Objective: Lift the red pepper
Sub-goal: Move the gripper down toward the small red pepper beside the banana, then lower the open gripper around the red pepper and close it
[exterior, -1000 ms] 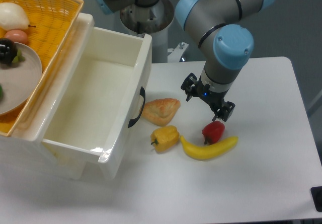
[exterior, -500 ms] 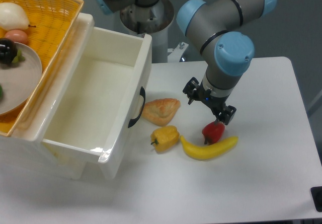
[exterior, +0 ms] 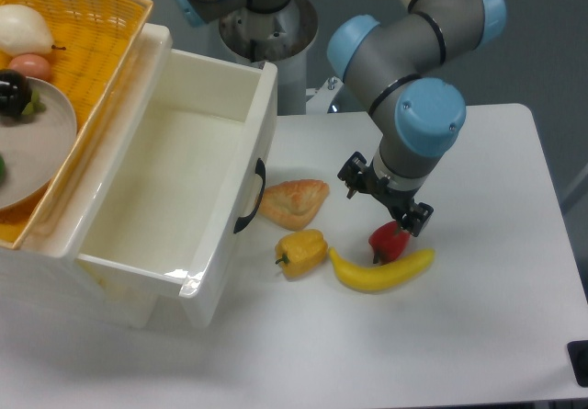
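Beside the banana (exterior: 381,272), red pepper (exterior: 387,241) lying on its side.

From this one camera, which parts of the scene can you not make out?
- Red pepper: top covered by the end effector, lower edge by the banana.
- Basket: cut off by the left edge.
- Dark object: cut off at the right edge.

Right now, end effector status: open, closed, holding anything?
End effector: high above the red pepper, which sits on the table. Fingers are visible from this angle, spread wide; open. No lift visible.
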`<state>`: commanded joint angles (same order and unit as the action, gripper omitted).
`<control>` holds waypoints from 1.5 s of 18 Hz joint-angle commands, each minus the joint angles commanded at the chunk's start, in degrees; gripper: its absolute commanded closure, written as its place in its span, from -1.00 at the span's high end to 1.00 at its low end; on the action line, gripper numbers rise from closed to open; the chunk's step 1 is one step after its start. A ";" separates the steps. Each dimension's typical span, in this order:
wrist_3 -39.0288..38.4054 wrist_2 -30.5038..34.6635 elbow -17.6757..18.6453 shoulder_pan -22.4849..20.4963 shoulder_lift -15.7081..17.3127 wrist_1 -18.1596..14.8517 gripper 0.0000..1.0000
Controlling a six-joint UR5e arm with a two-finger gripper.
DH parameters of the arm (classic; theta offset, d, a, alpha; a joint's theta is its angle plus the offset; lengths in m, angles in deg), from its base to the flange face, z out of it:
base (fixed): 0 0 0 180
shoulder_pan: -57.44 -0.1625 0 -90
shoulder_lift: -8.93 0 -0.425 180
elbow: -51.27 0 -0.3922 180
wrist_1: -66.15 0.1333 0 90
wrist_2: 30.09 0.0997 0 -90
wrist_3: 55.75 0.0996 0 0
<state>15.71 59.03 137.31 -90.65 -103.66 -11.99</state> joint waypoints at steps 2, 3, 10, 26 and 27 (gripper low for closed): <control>-0.44 0.26 0.97 0.09 -0.09 2.11 1.00; -0.44 0.26 1.15 0.09 -0.17 2.38 1.00; 2.20 0.18 1.68 -0.79 -2.19 4.84 1.00; 2.28 0.26 1.50 -1.93 -7.82 6.43 1.00; 2.37 0.44 1.50 -1.93 -8.00 6.43 1.00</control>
<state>18.08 59.47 138.81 -92.58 -111.66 -5.57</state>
